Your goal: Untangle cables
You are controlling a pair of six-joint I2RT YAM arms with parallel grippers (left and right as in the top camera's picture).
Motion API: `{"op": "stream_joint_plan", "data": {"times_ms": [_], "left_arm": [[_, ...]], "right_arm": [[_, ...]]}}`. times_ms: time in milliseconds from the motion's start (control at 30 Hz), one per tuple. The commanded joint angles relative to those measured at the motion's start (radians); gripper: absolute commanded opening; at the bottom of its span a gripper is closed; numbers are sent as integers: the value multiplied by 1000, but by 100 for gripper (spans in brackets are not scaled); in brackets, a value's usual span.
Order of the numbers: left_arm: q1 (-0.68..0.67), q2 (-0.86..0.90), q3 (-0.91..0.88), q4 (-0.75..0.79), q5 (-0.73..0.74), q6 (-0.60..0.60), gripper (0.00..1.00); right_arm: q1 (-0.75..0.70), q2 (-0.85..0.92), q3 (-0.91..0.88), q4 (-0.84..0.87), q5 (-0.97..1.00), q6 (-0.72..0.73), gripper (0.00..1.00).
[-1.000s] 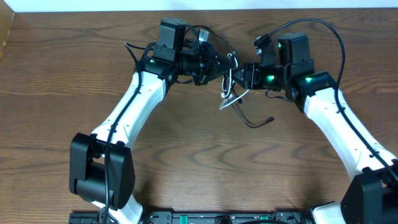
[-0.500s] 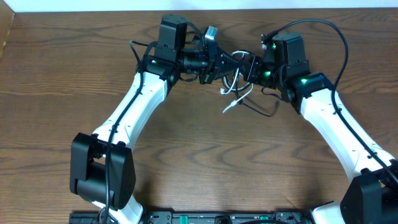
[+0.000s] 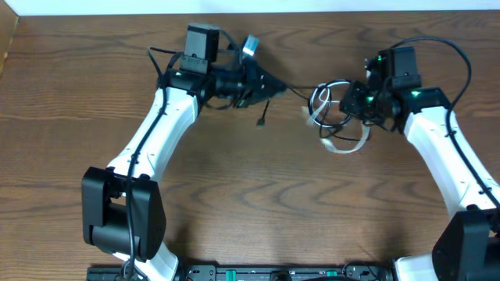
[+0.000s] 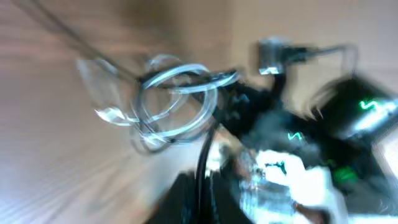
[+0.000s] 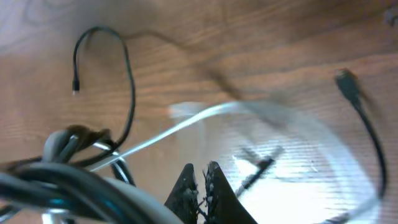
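Note:
My left gripper [image 3: 264,84] is shut on the thin black cable [image 3: 293,89], which stretches right to the white cable's loops [image 3: 324,105]. A black plug end [image 3: 262,121] hangs below my left gripper. My right gripper [image 3: 350,104] is shut at the white loops, and one white loop hangs in the air below it. The left wrist view is blurred: the black cable [image 4: 203,155] runs up from my gripper [image 4: 205,199] to the white loops [image 4: 177,93]. In the right wrist view my gripper [image 5: 200,180] shows almost closed fingers, a blurred white cable [image 5: 186,124] and a black cable [image 5: 130,81].
The brown wooden table [image 3: 234,195] carries both arms. Its back edge meets a white wall at the top of the overhead view. Thick black wires run along each arm. My right arm [image 4: 311,168] fills the right side of the left wrist view.
The grippers have pulled apart: the left one went left with the black cable, the right one went right with the white loops. The black cable now runs stretched between them.

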Motion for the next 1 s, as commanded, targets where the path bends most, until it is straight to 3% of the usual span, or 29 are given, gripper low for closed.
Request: {"op": "stream_joint_plan", "data": {"times_ms": [0,200,367,533,733,967], "left_arm": [[29,-13,14,-154,-269,260,8],[29,-13,14,-266,-336,452,7],[29,-13,14,-300,-336,602,8],[29,-13,14,-248,-297,612,22],[30,-13,14,-126,-115,611,41],[25,-11,14,-83,31,612,54]], "right_arm": [[-43,-3,7,-8,-84,-165,1],[-45,-3,7,-1,-147,-312,1],[-47,-3,8,26,-392,-523,1],[-47,-7,9,11,-655,-729,1],[-48,-38,9,-107,-837,-977,1],[-47,-61,9,-168,-844,-1041,1]]}}
